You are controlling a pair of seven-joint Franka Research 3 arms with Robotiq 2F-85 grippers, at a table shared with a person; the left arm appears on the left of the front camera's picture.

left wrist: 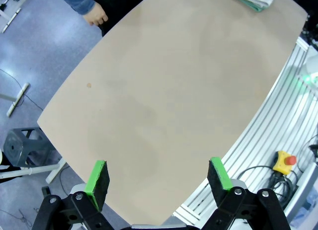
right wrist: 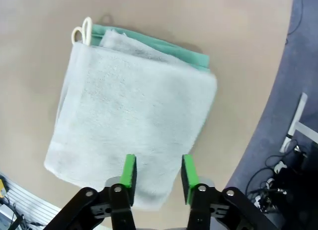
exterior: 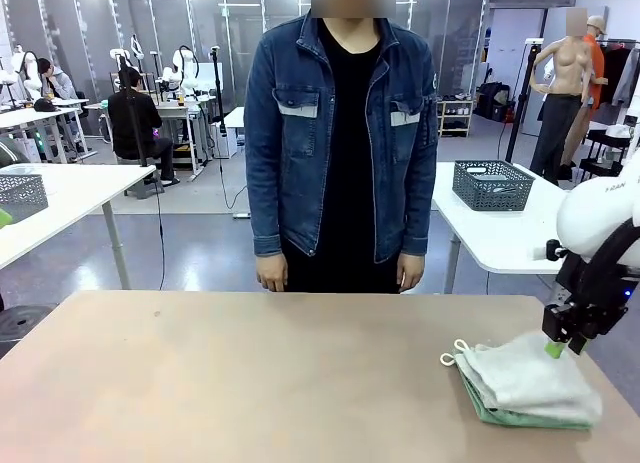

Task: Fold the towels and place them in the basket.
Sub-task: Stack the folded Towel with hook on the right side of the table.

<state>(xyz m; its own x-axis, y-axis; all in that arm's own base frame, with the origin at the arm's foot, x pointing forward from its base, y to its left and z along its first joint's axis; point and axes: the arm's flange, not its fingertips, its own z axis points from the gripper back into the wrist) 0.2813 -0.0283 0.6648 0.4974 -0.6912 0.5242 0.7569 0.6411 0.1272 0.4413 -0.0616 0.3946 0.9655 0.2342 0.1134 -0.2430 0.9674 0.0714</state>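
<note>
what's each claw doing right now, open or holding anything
Left claw: open wide, holding nothing.
Right claw: open over the towels, gripping nothing.

light: bright, even, from overhead | shadows: faint, soft under the towels [right wrist: 134, 115] I hover over | glare: none on the table [exterior: 250, 383] | focus: front sharp; my wrist views slightly soft | distortion: wide-angle bowing of table edges at both my wrists

Towels [right wrist: 134, 115]: soft nubby terry cloth. Table [left wrist: 164, 101]: smooth matt tan surface.
</note>
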